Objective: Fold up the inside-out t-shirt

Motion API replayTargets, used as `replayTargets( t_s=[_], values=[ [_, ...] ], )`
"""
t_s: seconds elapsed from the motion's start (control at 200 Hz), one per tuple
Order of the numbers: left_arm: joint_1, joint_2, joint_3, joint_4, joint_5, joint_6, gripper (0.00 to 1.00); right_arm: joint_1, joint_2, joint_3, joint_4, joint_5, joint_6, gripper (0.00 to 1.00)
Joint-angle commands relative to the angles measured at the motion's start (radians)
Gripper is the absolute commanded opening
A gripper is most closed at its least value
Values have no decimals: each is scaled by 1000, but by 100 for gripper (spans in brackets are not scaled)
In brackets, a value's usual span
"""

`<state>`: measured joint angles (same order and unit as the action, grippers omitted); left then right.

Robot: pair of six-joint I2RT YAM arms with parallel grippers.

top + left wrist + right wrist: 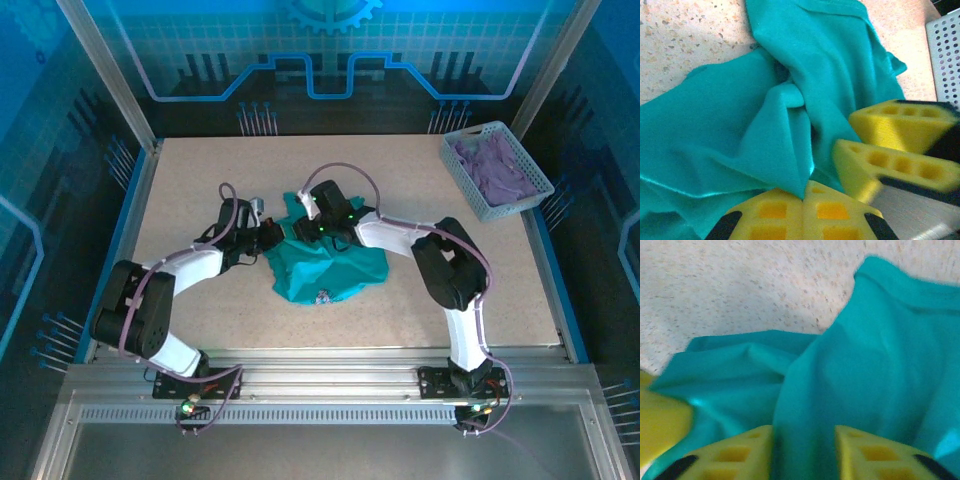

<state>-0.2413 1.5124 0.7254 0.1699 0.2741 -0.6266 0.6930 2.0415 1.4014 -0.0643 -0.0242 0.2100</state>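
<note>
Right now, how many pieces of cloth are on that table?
2: the teal t-shirt crumpled mid-table, and a purple cloth in the basket at the far right corner. More could lie hidden beneath it.

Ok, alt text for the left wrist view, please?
A crumpled teal t-shirt lies on a speckled table, a fold of it pinched in the left tool, whose yellow fingers are shut at the bottom edge. The right tool sits at the right against the cloth, with a pale perforated basket corner behind.
</note>
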Motion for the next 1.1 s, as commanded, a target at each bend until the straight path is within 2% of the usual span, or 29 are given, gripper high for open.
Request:
replayTargets(
  t_s=[0.0,0.055,0.1,0.22,0.365,0.515,0.62,0.685,0.78,0.89,0.975,1.095],
  values=[
    [6,-67,-14,0,-9,27,0,-15,-7,38,-51,12,21,12],
    [5,-97,-13,-8,-2,31,0,-30,-55,7,-30,10,29,3],
    [5,-129,-10,-12,8,32,0,-48,-107,-31,-7,-5,38,0],
    [-9,-230,17,-35,36,30,0,-99,-280,-129,19,-58,60,0],
    [-97,-375,102,-111,-15,88,0,-152,-497,-226,-9,-79,57,0],
    [-207,-461,219,-190,-104,176,0,-191,-679,-281,-101,-40,22,0],
    [-276,-464,289,-217,-124,219,0,-202,-751,-278,-220,40,-24,0],
    [-320,-438,321,-231,-134,236,0,-206,-770,-264,-301,111,-43,6],
    [-375,-383,348,-235,-135,228,0,-207,-813,-270,-380,235,-61,24],
    [-433,-319,370,-232,-145,210,0,-181,-936,-361,-356,271,-65,40],
    [-461,-273,389,-245,-163,203,0,-94,-1046,-454,-329,299,-63,44],
    [-478,-232,415,-273,-198,197,0,97,-1135,-596,-253,313,9,49]
  ],
)
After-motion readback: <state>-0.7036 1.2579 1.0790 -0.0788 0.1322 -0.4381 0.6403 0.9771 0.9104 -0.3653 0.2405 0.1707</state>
